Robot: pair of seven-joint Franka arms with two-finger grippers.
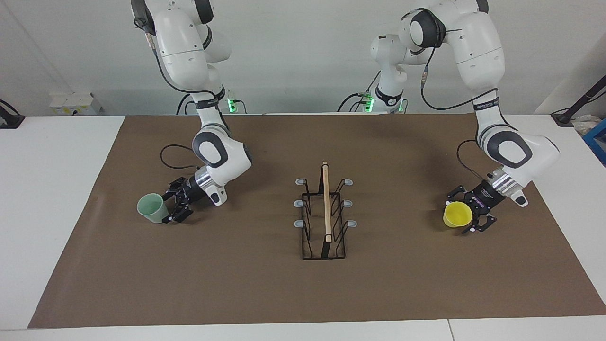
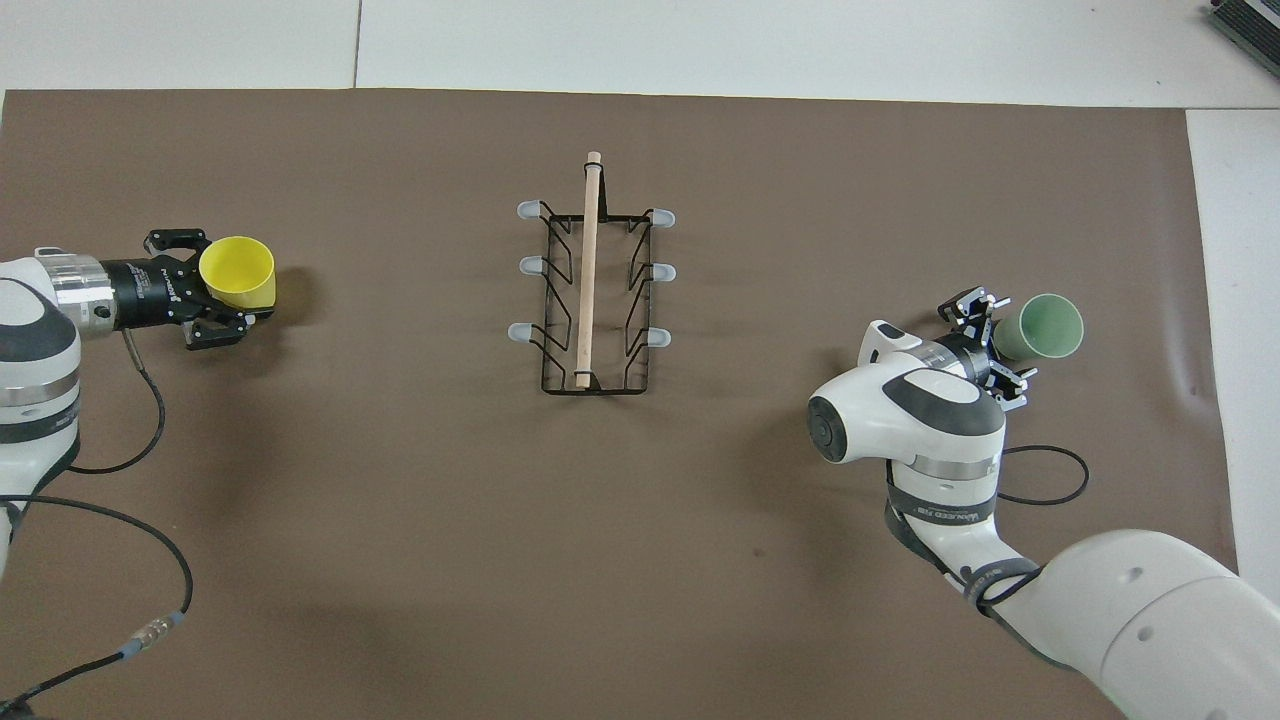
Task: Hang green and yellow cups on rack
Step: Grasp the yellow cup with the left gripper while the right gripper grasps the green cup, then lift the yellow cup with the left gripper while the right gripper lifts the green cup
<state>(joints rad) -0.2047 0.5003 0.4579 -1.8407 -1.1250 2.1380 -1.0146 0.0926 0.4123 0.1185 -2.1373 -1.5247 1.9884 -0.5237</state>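
The pale green cup point(image 1: 152, 207) point(image 2: 1040, 327) stands upright on the brown mat toward the right arm's end. My right gripper point(image 1: 167, 207) point(image 2: 1000, 337) is low beside it, open, with a finger on each side of the cup's lower part. The yellow cup point(image 1: 457, 214) point(image 2: 237, 272) is toward the left arm's end, tipped so that its mouth faces away from the robots. My left gripper point(image 1: 466, 211) point(image 2: 222, 285) is starting to close on it just above the mat. The black wire rack point(image 1: 325, 213) point(image 2: 590, 290) with its wooden rod stands mid-table, its prongs bare.
The brown mat point(image 1: 303, 293) covers most of the white table. Black cables trail from both wrists onto the mat point(image 2: 1040, 480) point(image 2: 110, 440). A blue box edge point(image 1: 597, 137) shows off the mat at the left arm's end.
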